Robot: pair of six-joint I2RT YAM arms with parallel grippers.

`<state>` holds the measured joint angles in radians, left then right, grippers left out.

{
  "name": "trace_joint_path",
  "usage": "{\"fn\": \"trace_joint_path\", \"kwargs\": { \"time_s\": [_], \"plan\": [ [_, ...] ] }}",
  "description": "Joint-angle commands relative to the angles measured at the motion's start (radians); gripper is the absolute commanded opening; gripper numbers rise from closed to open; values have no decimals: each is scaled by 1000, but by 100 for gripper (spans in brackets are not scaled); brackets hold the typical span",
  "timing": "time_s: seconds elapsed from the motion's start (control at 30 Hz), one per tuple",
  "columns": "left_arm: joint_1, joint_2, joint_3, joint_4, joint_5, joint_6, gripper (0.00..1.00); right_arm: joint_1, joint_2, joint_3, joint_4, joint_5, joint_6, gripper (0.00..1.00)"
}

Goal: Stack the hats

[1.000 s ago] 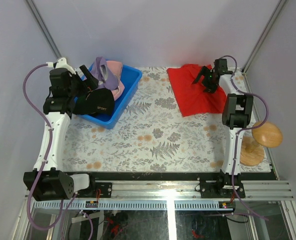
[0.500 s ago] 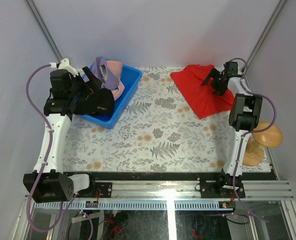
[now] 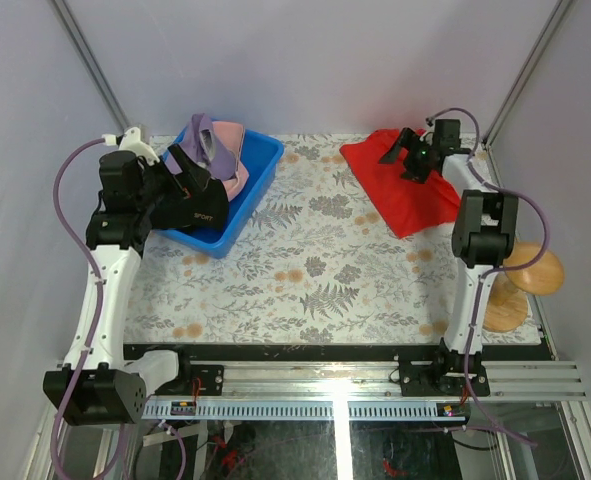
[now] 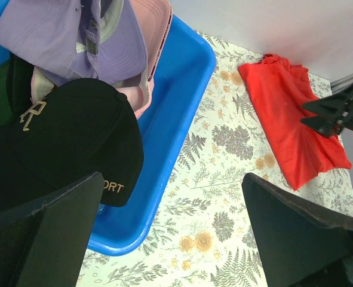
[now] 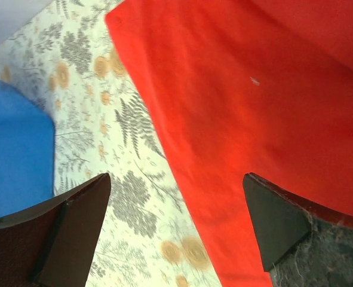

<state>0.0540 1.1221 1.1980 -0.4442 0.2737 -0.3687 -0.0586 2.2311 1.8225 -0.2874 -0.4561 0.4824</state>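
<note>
With left gripper (image 4: 171,179) and right gripper (image 5: 176,179) both wide open and empty, we should centre the left over the crown of the black cap (image 4: 74,134) before closing.

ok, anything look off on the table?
Blue bin: lavender cap and pink cap tipped up at the far end, SPORT cap slumped nearest. Red cloth below the right tool is rumpled.

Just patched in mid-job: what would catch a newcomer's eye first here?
The blue bin at the far left, heaped with caps: a lavender cap and pink cap at its far end, a black SPORT cap at the near end. Next, the red cloth at the far right, with the open right gripper over it. A round wooden stand sits at the right edge.
</note>
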Motion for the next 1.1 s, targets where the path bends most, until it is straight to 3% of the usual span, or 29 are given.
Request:
{"fn": "trace_joint_path", "kwargs": {
  "time_s": [0.0,0.13,0.4,0.67,1.07],
  "plan": [
    [-12,-28,21,-9,16,26,100,29,86,44,261,-135,115,99],
    [-25,-30,4,-13,1,34,100,31,172,146,355,-126,183,99],
    [-30,-20,-21,1,1,53,100,31,453,526,243,-66,268,99],
    [-40,7,-13,-4,-26,84,100,22,523,551,154,77,258,99],
    [-127,42,52,53,-163,102,100,-68,418,491,193,297,195,99]
  ]
}}
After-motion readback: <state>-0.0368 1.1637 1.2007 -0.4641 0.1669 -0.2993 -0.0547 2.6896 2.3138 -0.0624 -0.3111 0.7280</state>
